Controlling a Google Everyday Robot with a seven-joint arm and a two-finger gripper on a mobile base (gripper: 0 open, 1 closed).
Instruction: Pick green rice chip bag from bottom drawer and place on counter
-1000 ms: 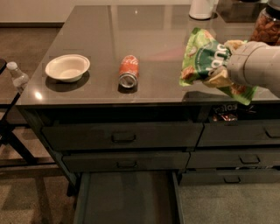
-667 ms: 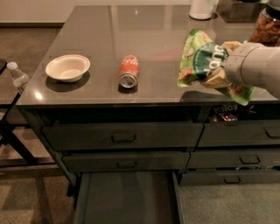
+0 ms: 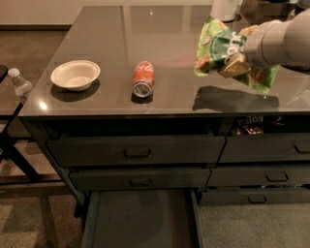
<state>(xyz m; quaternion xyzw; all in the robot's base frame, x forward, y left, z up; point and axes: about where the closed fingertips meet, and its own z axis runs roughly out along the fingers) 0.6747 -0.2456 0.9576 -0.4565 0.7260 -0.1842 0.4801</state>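
My gripper (image 3: pixel 235 59) is shut on the green rice chip bag (image 3: pixel 216 48), a light-green crinkly bag with a dark green logo, and holds it in the air above the right part of the counter (image 3: pixel 160 34). The bag's shadow lies on the counter just below it. The arm comes in from the right edge. The bottom drawer (image 3: pixel 140 218) is pulled open at the lower left, its dark inside bare.
A red soda can (image 3: pixel 142 79) lies on its side mid-counter. A white bowl (image 3: pixel 75 74) stands at the counter's left. A clear bottle (image 3: pixel 20 83) sits left of the counter. Two handled drawers (image 3: pixel 137 153) are closed above the open one. A white object (image 3: pixel 224 8) stands at the far edge.
The gripper with the bag has moved a little up and away over the counter. The can, the bowl and the drawer have not moved.
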